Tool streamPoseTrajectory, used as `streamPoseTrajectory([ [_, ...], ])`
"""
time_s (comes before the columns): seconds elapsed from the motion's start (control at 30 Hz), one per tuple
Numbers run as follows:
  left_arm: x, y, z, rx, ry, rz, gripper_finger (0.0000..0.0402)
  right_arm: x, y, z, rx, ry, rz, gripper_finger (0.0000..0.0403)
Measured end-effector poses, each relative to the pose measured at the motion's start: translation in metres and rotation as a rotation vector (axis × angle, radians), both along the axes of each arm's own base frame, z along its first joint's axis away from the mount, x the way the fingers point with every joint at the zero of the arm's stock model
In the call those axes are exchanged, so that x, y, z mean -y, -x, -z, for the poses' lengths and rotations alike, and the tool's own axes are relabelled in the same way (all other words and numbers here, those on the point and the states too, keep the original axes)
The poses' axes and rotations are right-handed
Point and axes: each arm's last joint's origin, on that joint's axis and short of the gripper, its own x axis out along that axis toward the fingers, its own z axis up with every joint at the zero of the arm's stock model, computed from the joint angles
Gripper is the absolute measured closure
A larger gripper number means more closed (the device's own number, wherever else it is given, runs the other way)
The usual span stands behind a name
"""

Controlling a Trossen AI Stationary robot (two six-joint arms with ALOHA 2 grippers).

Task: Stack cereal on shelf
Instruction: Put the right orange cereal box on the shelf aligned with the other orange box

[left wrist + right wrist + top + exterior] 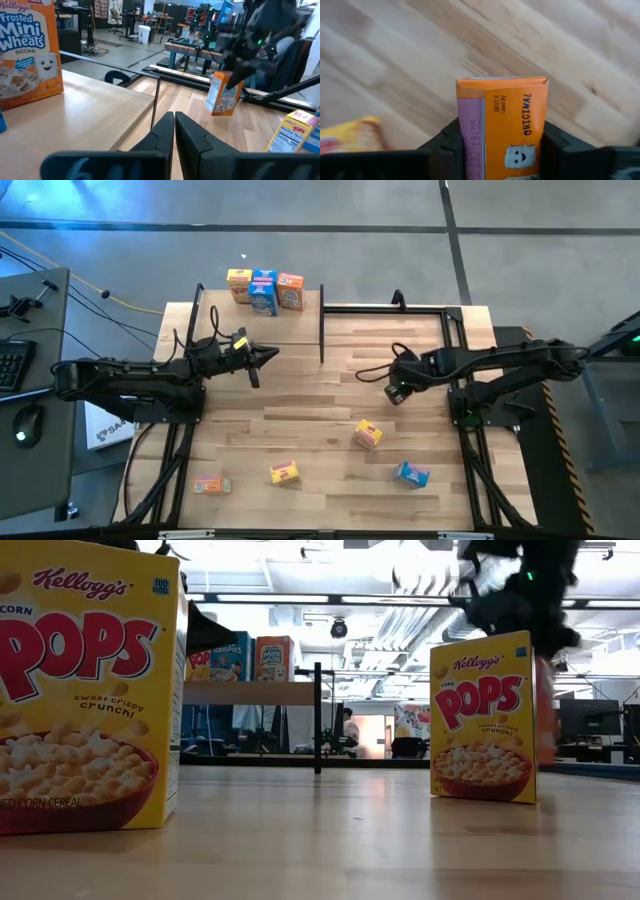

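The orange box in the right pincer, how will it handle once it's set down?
The orange Mini-Wheats box is probably stiff: its flat card edges look uncrushed between the right pincer fingers. Being tall and narrow, it may tip if released off-square. It likely weighs little.

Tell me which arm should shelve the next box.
Right, probably: its gripper is shut on an orange box above the table. The left gripper, shut and empty, hangs by the shelf.
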Motion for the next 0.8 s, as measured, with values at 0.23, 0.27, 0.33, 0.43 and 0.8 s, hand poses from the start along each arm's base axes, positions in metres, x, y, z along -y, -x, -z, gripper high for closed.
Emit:
streamPoseTrajectory([
  [0.23, -0.005, 0.002, -0.002, 0.028, 0.01, 0.01, 0.0394, 0.01, -0.029, -0.075, 0.201, 0.113, -0.185, 0.0271],
  [0.27, -0.006, 0.002, -0.002, 0.029, 0.01, 0.012, 0.0394, 0.014, -0.036, -0.086, 0.217, 0.15, -0.218, 0.0271],
  [0.33, -0.008, 0.003, -0.002, 0.027, 0.011, 0.011, 0.0394, 0.023, -0.051, -0.104, 0.233, 0.214, -0.295, 0.0271],
  [0.43, -0.008, 0.003, -0.001, 0.021, 0.014, 0.008, 0.0394, 0.039, -0.08, -0.126, 0.229, 0.302, -0.42, 0.0271],
  [0.8, -0.008, 0.003, -0.001, 0.016, 0.008, 0.016, 0.0394, 0.113, -0.176, -0.162, 0.209, 0.446, -0.758, 0.0272],
])
